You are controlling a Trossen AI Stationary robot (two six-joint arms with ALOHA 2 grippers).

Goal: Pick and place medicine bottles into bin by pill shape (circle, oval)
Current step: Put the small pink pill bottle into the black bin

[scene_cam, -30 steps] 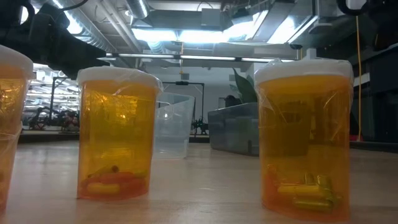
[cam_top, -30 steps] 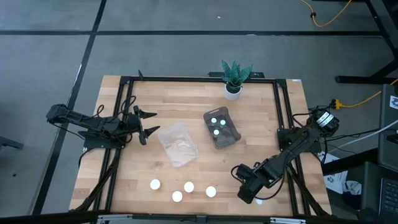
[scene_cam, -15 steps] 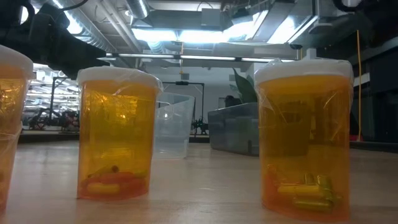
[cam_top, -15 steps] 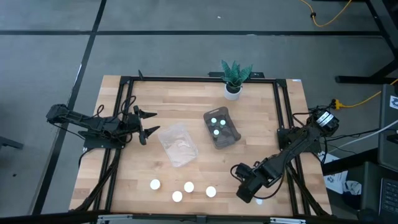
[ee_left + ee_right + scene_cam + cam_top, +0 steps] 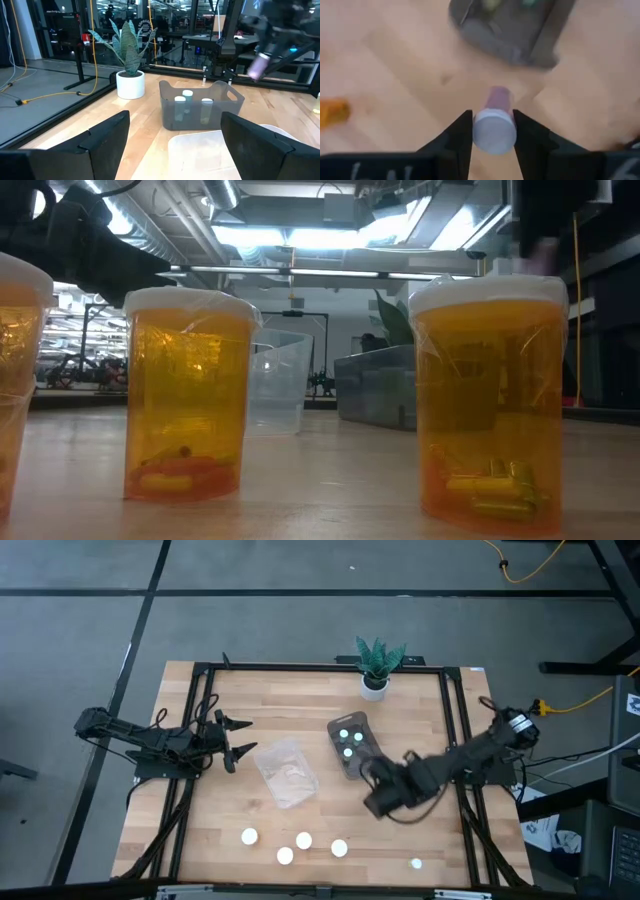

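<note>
My right gripper [image 5: 377, 802] is shut on a small pale bottle with a white cap [image 5: 493, 131], above the table just on the near side of the smoky dark grey bin [image 5: 355, 745]. That bin holds three small white-capped bottles [image 5: 187, 105]. My left gripper [image 5: 238, 738] is open and empty, left of the clear bin [image 5: 286, 772]. Several amber bottles with white caps [image 5: 304, 840] stand on their bases near the table's front edge. One small bottle [image 5: 416, 863] stands at the front right. My right gripper pinches the small bottle between its two fingers at the cap end [image 5: 493, 135]. The pale body [image 5: 497, 97] sticks out ahead, past the fingertips. The bottle is lifted clear of the table.
A white pot with a green plant [image 5: 376, 668] stands at the far edge, behind the dark bin. Black frame rails [image 5: 452, 720] run along the table's sides. In the low view two amber bottles [image 5: 185, 395] [image 5: 490, 400] stand close in front of both bins.
My right gripper has gone from the table's near right corner toward the far edge and to the left, up to the dark grey bin, carrying the small bottle clear of the table. My left arm has kept still.
</note>
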